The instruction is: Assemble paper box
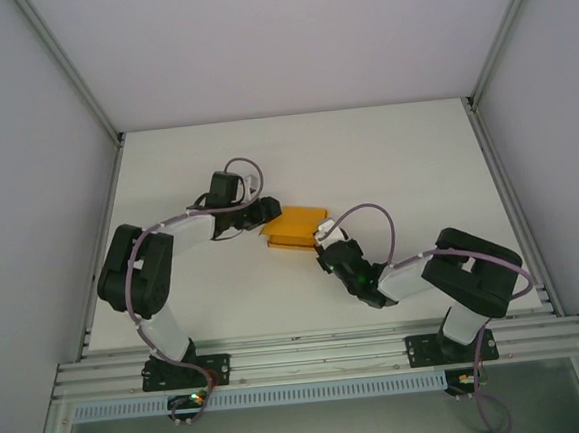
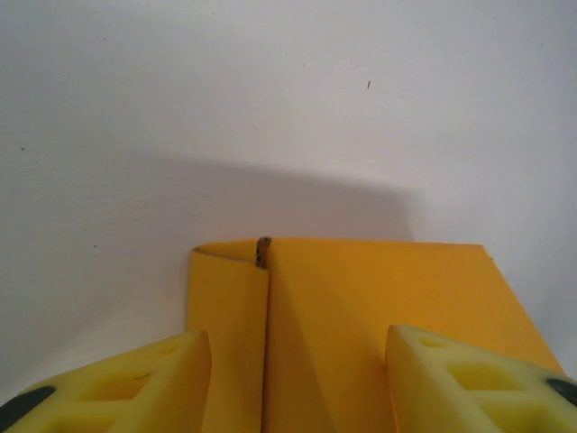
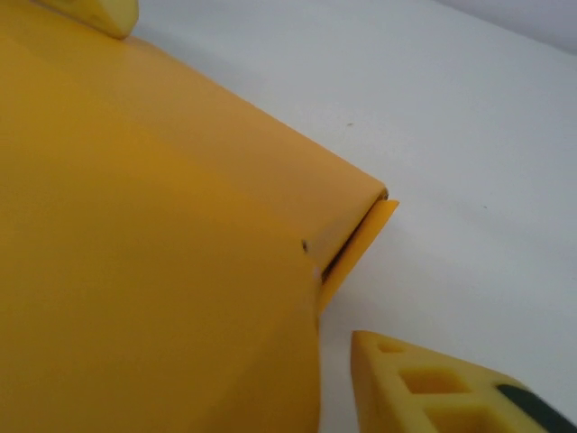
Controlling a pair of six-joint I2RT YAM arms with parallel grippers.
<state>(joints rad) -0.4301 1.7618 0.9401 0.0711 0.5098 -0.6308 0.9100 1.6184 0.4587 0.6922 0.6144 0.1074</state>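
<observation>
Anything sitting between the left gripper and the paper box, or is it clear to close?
Nothing visible is in the way. In the left wrist view the left gripper is at the paper box; its spread fingers overlap the box's near end, with bare table beyond. From above, the right gripper sits at the box's opposite end.

robot lab cell: white table (image 1: 385,159), white panel walls (image 1: 285,36), aluminium frame (image 1: 320,354).

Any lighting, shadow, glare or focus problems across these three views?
Top external: evenly lit and sharp, paper box clear against the white table, no glare. Left wrist: a broad soft shadow lies on the table beyond the box; the box's far edge is crisp. Right wrist: the box sits very near the lens, its near surface soft, the folded corner sharper.
</observation>
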